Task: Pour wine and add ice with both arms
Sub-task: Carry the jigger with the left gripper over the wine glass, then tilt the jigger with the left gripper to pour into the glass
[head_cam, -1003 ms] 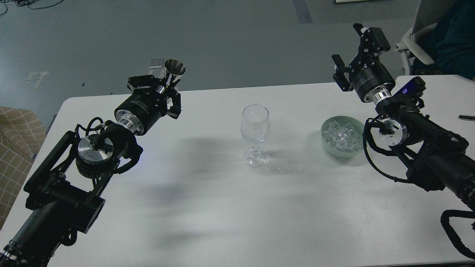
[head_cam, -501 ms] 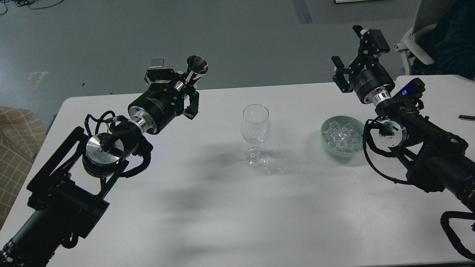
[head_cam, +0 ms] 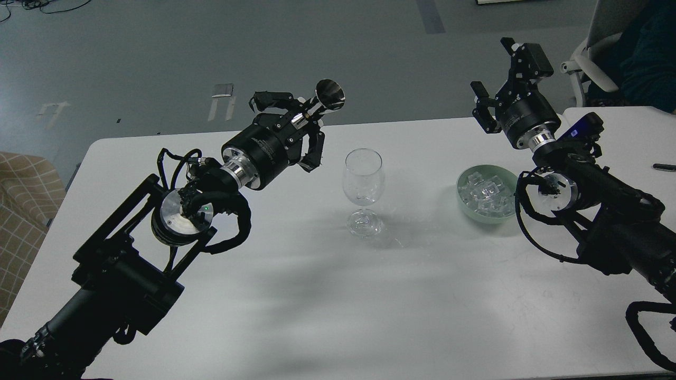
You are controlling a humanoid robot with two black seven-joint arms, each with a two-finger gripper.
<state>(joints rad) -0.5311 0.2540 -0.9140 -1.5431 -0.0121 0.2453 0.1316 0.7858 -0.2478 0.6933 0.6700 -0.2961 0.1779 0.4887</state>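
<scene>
My left gripper (head_cam: 302, 117) is shut on a small steel measuring cup (head_cam: 327, 98), held tilted in the air just left of and above a clear stemmed wine glass (head_cam: 362, 184). The glass stands upright mid-table and looks empty; no wine shows. A pale green bowl (head_cam: 465, 202) holding a heap of clear ice cubes (head_cam: 487, 194) sits to the right of the glass. My right gripper (head_cam: 496, 74) is open and empty, raised above and behind the bowl.
The white table (head_cam: 338, 295) ends at its far edge just behind the glass. A second white table (head_cam: 623, 119) with a dark pen (head_cam: 664, 167) adjoins at the right. A chair (head_cam: 602, 37) stands at the back right.
My left arm has swung right, carrying the steel cup from far left to close beside the wine glass, tilting it more. My right arm has barely moved.
</scene>
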